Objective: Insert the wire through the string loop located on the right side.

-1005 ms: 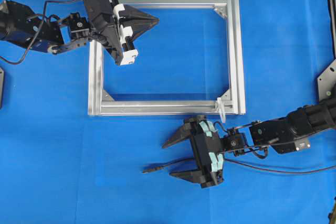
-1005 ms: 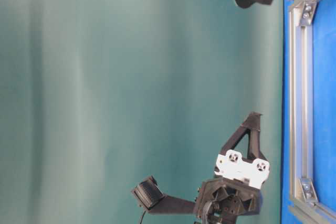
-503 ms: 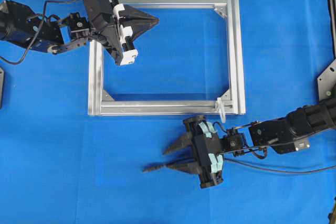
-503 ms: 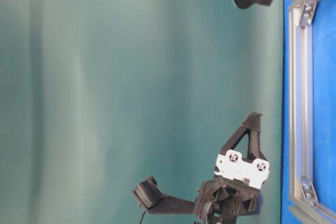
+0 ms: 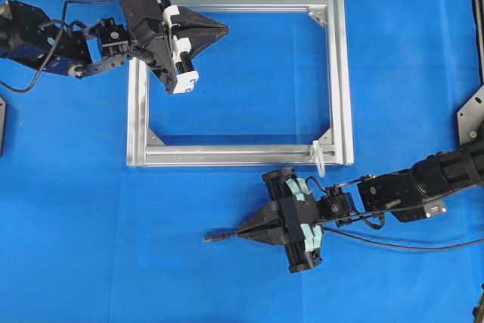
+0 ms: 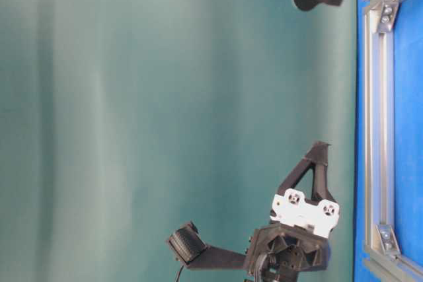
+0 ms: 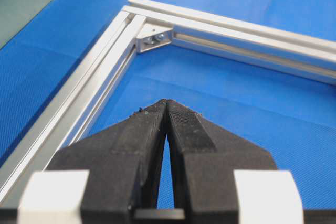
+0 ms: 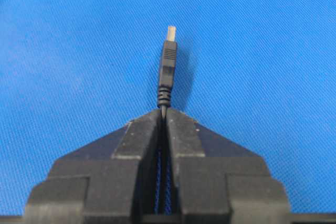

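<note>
Overhead exterior view: the blue surface (image 5: 83, 217) fills nearly everything under me, and the biggest thing lying on it is the silver aluminium frame (image 5: 339, 73), a rectangle with brackets in its corners. My left arm reaches in from the upper left, and my left hand (image 5: 224, 30) hangs over the frame's upper left corner with its two fingers pressed together and nothing between them; in the left wrist view the tips meet above the blue inside of the frame, with one corner bracket (image 7: 152, 38) ahead of them. My right arm comes in from the right edge, and my right hand (image 5: 243, 234) sits below the frame's bottom rail, pinched tight on the wire (image 5: 393, 245). That wire runs as a thin black line from the right edge of the surface, passes into my right hand, and its small plug tip (image 5: 215, 238) sticks out just past the fingertips, pointing left; the right wrist view shows the plug (image 8: 167, 69) standing straight out from between the closed fingers. The string loop (image 5: 319, 159), tiny and white, hangs on the frame's lower right corner, near my right hand but apart from the wire.
</note>
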Available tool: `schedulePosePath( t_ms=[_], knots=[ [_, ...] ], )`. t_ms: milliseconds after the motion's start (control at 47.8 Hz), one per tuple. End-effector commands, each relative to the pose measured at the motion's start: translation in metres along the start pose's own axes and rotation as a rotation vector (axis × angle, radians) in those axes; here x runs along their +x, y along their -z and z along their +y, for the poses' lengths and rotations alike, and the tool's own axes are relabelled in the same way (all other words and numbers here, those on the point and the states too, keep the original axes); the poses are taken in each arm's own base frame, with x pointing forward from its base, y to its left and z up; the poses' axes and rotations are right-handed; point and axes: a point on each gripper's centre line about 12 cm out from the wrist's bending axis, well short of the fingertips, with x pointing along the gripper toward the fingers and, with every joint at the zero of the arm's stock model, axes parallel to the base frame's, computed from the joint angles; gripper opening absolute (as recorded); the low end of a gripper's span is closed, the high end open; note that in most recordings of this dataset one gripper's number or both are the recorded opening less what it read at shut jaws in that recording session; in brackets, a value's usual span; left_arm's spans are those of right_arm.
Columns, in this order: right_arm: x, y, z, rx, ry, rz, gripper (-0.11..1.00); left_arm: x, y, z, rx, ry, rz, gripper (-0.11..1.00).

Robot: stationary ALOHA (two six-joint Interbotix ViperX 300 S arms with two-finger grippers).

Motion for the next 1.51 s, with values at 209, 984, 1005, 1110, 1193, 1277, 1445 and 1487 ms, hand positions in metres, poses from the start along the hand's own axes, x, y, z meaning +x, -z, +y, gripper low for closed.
schedulePosePath(
  t_ms=[209,984,1005,1110,1193,1277,1445,1487],
  knots=[
    [-0.013,-0.037,0.01,-0.001,-0.021,-0.057,-0.03,-0.002,-0.015,0.001,-0.002,0.0,-0.045,0.0],
    [-0.038,-0.085,0.017,-0.047,-0.027,-0.054,-0.03,-0.002,-0.015,0.001,-0.002,0.0,-0.043,0.0],
    [-0.038,-0.084,0.017,-0.047,-0.027,-0.051,-0.03,-0.002,-0.015,0.001,-0.002,0.0,-0.043,0.0],
    [-0.038,-0.085,0.017,-0.047,-0.027,-0.053,-0.03,-0.002,-0.015,0.001,-0.002,-0.001,-0.043,0.0],
    [-0.038,-0.085,0.017,-0.047,-0.027,-0.053,-0.03,-0.002,-0.015,0.001,-0.002,-0.001,-0.043,0.0],
    [-0.038,-0.084,0.017,-0.047,-0.027,-0.051,-0.03,-0.002,-0.015,0.001,-0.002,0.0,-0.043,0.0],
    [-0.038,-0.084,0.017,-0.047,-0.027,-0.051,-0.03,-0.002,-0.015,0.001,-0.004,0.0,-0.043,0.0],
    [-0.038,-0.085,0.017,-0.047,-0.027,-0.053,-0.03,-0.002,-0.015,0.001,-0.004,0.0,-0.043,0.0]
  ],
)
